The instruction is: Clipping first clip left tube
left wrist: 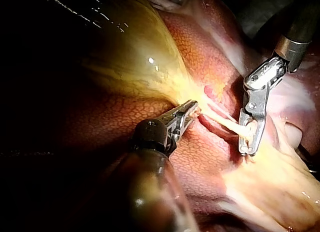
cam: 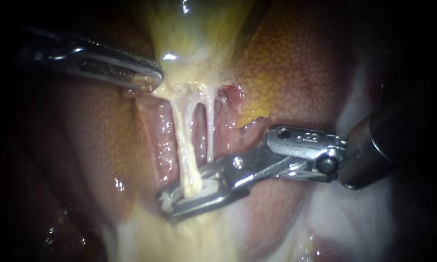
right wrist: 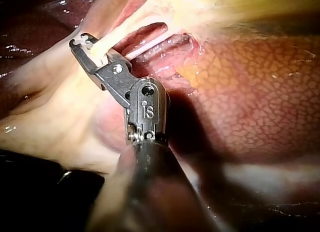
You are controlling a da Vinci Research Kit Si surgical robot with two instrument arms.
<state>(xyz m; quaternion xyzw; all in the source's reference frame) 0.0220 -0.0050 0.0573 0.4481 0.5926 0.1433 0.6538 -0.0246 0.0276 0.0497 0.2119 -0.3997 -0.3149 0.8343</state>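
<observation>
Two pale tubes run down from the yellowish gallbladder (cam: 194, 29) neck: the thicker left tube (cam: 183, 140) and the thin right tube (cam: 210, 131). My right instrument (cam: 177, 196) comes in from the right. Its jaws straddle the lower end of the left tube, with a white clip (cam: 206, 187) seated in them and a gap still showing. From the right wrist, the right instrument (right wrist: 84, 41) has that tube (right wrist: 115, 39) lying between its hooked tips. My left instrument (cam: 150, 82) is shut on gallbladder tissue at the neck, holding it taut. The left wrist view also shows this grip of the left instrument (left wrist: 192, 112).
Mottled red-brown liver (cam: 296, 58) surrounds the tubes on both sides. Pale fatty tissue (cam: 179, 237) lies below the right instrument's jaws. A raw red patch (cam: 234, 92) sits just right of the tubes' upper ends.
</observation>
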